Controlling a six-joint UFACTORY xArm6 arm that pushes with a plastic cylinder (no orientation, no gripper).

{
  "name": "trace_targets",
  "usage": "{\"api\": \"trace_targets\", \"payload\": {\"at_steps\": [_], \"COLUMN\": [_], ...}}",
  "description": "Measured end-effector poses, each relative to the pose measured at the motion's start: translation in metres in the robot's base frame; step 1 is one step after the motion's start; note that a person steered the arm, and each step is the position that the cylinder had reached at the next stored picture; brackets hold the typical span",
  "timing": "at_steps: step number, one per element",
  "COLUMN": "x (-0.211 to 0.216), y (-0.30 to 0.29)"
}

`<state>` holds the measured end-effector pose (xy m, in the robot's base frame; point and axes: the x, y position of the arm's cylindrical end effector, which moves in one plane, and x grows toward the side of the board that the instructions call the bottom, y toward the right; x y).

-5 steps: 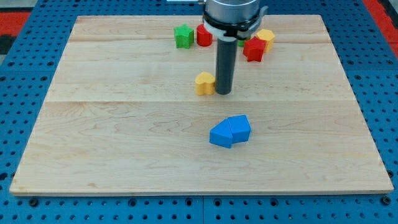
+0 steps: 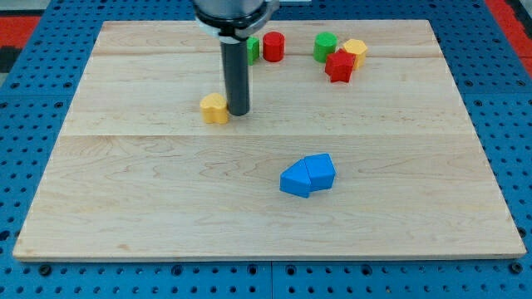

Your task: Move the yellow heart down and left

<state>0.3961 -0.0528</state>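
Yellow heart (image 2: pixel 214 108) seemingly touches my tip (image 2: pixel 238 113) on its left; no claw fitted

Yellow heart (image 2: pixel 214 108): lower-left clear; my tip (image 2: pixel 238 113) right.

Green block (image 2: pixel 252 50) mostly hidden behind the rod (image 2: pixel 235 75) — shape unclear — arm cut off at the view's top.

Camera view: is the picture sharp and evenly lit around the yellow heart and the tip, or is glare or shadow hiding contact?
Camera view: sharp and evenly lit, no glare on the wooden board. The yellow heart shows crisp edges; my tip sits right at its right side, with only a faint soft shadow at the base. The rod hides part of the green block behind it.
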Motion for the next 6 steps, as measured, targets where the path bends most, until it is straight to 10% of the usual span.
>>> {"api": "trace_targets", "payload": {"at_steps": [6], "x": [0.012], "y": [-0.045]}}
